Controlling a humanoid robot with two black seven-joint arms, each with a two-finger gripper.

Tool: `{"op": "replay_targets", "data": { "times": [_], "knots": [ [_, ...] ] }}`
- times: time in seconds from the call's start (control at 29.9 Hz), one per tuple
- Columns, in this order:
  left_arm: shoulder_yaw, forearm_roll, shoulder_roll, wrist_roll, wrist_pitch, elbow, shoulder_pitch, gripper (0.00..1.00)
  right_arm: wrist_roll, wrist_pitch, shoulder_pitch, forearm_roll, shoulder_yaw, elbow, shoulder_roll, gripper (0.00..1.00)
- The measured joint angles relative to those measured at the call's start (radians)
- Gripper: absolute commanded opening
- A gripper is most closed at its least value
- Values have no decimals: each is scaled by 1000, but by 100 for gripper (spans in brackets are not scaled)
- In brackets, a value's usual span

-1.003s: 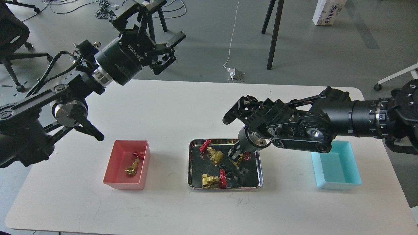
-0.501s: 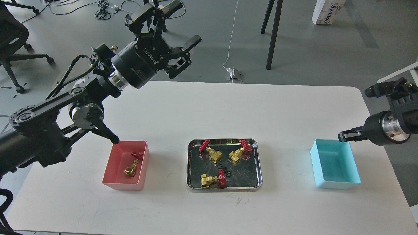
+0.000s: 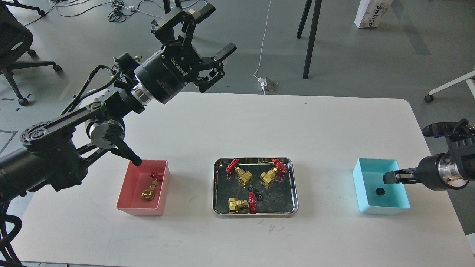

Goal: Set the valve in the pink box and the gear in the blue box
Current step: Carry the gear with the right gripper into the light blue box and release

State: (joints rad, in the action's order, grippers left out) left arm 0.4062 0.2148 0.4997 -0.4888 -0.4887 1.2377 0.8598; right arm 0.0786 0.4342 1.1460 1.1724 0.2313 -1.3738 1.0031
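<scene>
The pink box [image 3: 128, 193] stands front left and holds one valve [image 3: 150, 186]. Three more valves [image 3: 240, 173] [image 3: 272, 173] [image 3: 243, 204] lie in the steel tray [image 3: 293, 185], with a few small black gears [image 3: 256, 194] between them. The blue box [image 3: 386, 207] stands front right with one gear [image 3: 379, 191] lying free on its floor. My right gripper [image 3: 389, 177] hangs just over the blue box's right part, fingers slightly apart and empty. My left gripper [image 3: 219, 29] is wide open and empty, high above the table's far left edge.
My left arm's elbow [image 3: 122, 148] hangs over the pink box's far left corner. Beyond the table are black stand legs [image 3: 311, 37], cables and a power strip [image 3: 265, 82] on the floor. An office chair [image 3: 15, 40] is far left.
My right gripper came away from the tray to the right and rose over the blue box; a gear now lies in that box. My left gripper shifted right.
</scene>
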Motion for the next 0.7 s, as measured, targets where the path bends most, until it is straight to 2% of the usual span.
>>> {"op": "replay_targets", "data": {
  "times": [0.13, 0.27, 0.33, 0.4, 0.53, 0.7],
  "knots": [
    [-1, 1, 0, 0, 0, -34, -1, 86, -3, -13, -1, -73, -161, 34, -9, 100],
    [5, 1, 0, 0, 0, -123, 13, 86, -16, -19, -3, -436, -410, 157, -77, 100],
    [5, 1, 4, 0, 0, -155, 40, 86, -41, -16, -3, -640, -523, 239, -131, 100],
    [5, -4, 6, 0, 0, -181, 95, 86, -85, -1, -4, -860, -615, 345, -211, 100],
    [3, -25, 6, 0, 0, -273, 180, 86, -144, 46, -8, -1273, -719, 556, -365, 100],
    [25, -225, -39, 0, 0, -443, 202, 86, -193, 54, -87, -1362, -860, 743, -506, 100]
  ]
}}
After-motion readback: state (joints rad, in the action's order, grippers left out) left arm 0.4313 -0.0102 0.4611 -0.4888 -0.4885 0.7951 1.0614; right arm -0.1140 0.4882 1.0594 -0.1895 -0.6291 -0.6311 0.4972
